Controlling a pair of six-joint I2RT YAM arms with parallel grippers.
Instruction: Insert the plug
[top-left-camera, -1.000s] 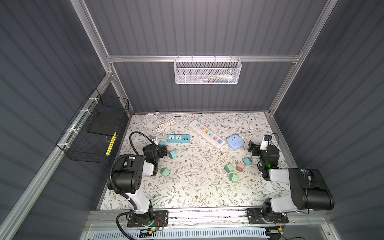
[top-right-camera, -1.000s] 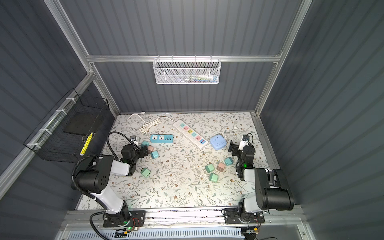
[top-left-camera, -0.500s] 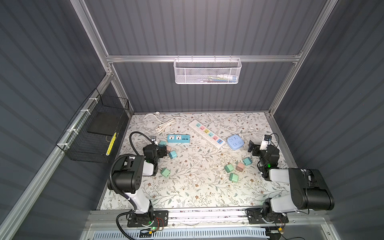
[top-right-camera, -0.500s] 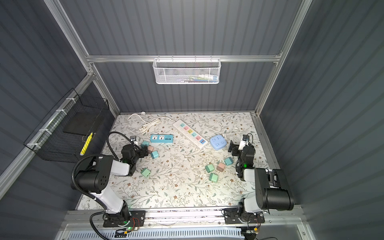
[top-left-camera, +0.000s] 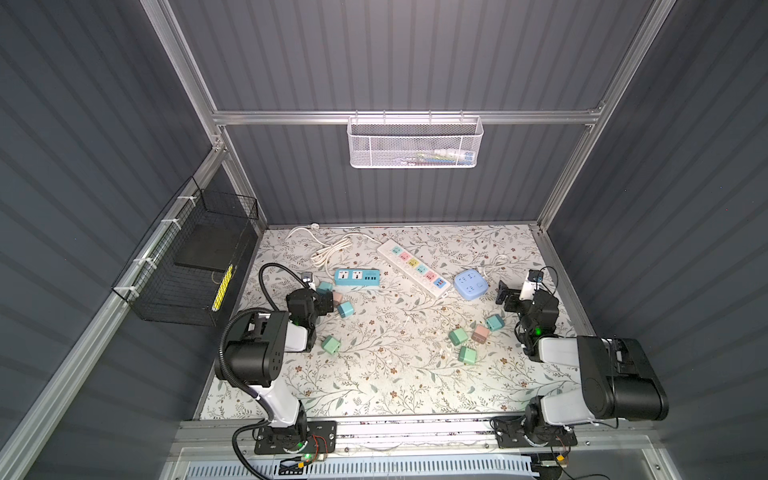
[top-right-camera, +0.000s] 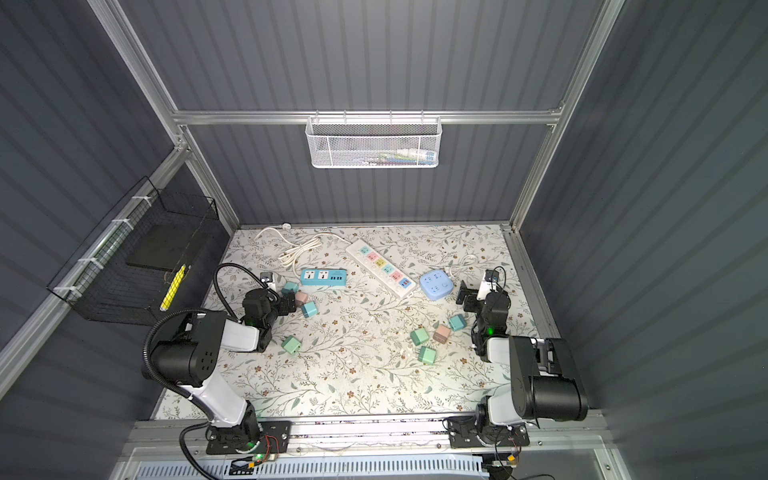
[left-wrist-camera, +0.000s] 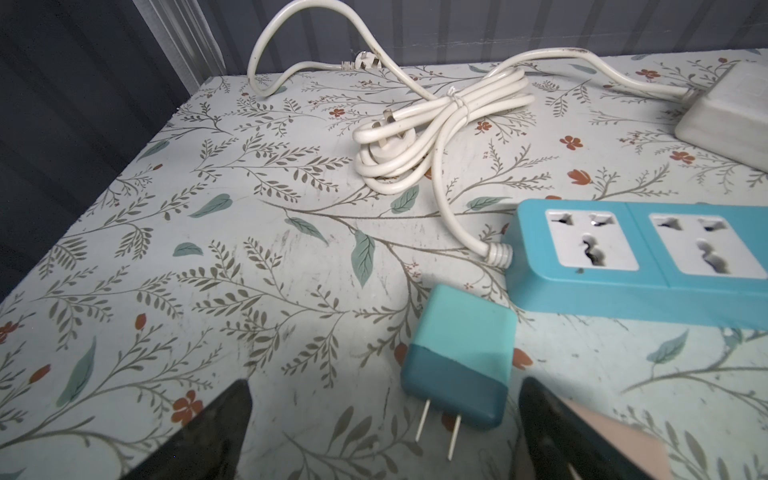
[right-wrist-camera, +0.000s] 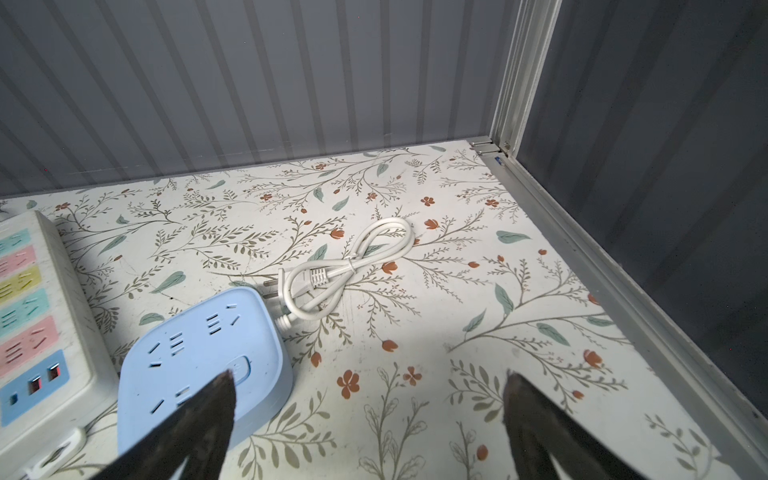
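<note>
Resting teal plug, lettering not discernible

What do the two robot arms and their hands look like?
The left arm and right arm have black joint housings joined by white links. A thick black ribbed hose loops along the left one. A green light glows near each wrist. The left hand and right hand are black, with dark tapered fingers.

The near edge of the surface lies bare, open for passing. Farther back, plugs lie scattered; the white strip, teal strip, blue socket block and cord bundle crowd it.
</note>
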